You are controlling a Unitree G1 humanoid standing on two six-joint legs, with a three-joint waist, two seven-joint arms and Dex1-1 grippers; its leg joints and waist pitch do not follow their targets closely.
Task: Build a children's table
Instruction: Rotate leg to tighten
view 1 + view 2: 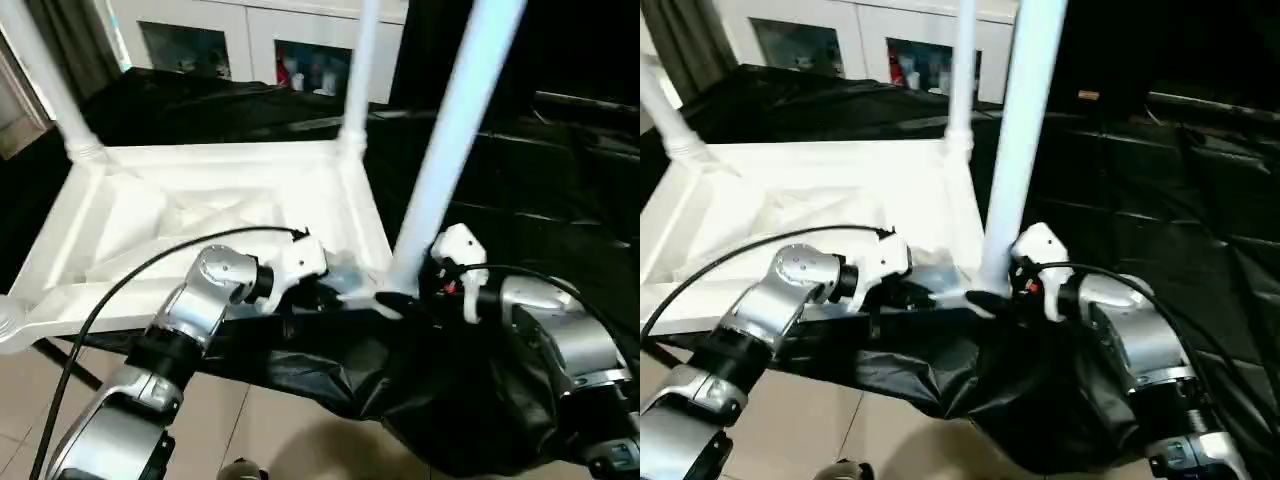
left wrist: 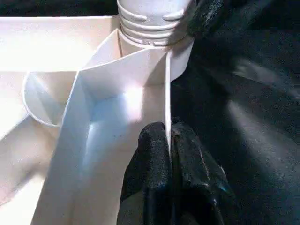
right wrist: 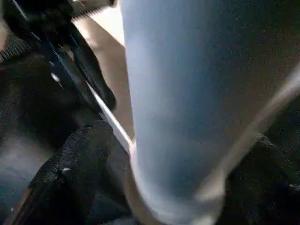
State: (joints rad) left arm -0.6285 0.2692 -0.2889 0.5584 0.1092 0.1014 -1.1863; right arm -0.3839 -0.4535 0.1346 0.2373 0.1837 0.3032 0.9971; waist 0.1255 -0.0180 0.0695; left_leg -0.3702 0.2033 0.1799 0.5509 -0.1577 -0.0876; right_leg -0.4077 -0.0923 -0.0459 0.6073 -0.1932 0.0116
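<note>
White plastic table top lies upside down on a black sheet, ribbed underside facing up, thin glossy walls dividing it into shallow cells. 3 tapered white tube legs stand upright from corner sockets: far-left leg, far-right leg, and near-right leg, the last rising right in front of the head camera.

Left pincer: 2 black, grainy-textured fingers pressed together on the thin vertical rim wall of the top, 1 on each side, near the right front corner. In the left wrist view the round corner socket sits just beyond, with the leg's ridged, ringed collar seated in it.

Right pincer sits at the base of the near-right leg; in the right wrist view the smooth, pale cylinder runs between a rough black finger on 1 side and a dark shape on the other, clamped on the tube.

Black sheet is crumpled and shiny, drooping off the front edge over a tiled floor. White cabinet with glass doors stands behind.
</note>
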